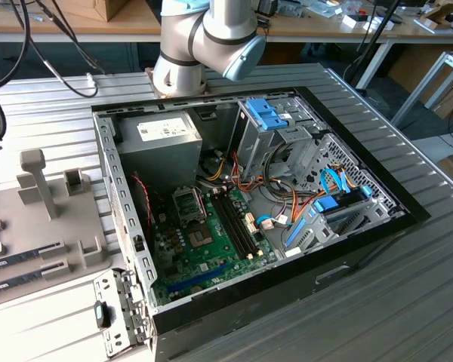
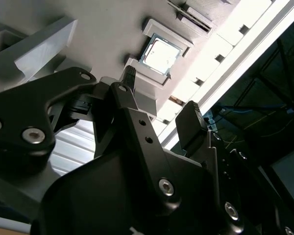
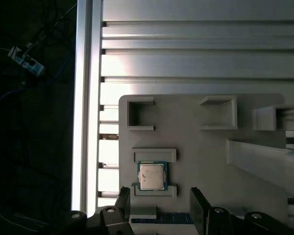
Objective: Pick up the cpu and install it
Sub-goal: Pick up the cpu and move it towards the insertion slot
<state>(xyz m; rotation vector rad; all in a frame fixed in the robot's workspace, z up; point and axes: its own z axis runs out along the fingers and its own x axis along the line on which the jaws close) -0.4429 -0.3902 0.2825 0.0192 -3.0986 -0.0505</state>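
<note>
Where the wrist cameras look past the tool, the gripper (image 3: 160,208) stands partly open and holds nothing. Its two black fingers (image 3: 198,205) are set further apart than the cpu is wide.

The cpu (image 3: 152,176) lies flat, metal top up, just beyond the fingertips and apart from both. It sits in a shallow seat between two low brackets (image 3: 154,154) on a grey fixture plate (image 3: 196,142). Any marking on its top cannot be read. In the second wrist view the cpu (image 2: 160,54) shows beyond the open gripper (image 2: 160,93), with nothing lying over it.

The seat is near one edge of the plate. Past that edge run the ribbed slats of the table (image 3: 186,49), then a bright edge rail (image 3: 85,98), then a dark drop.

In the exterior view, the fixture plate (image 1: 60,219) lies at the exterior view's left. Beside it the computer case (image 1: 347,249) lies open on the table (image 1: 408,302). Its motherboard (image 1: 204,245) and socket (image 1: 187,204) are exposed. The power supply (image 1: 155,147) carries a white label (image 1: 157,130) whose print is not legible. The arm (image 1: 204,38) stands at the case's far side.
</note>
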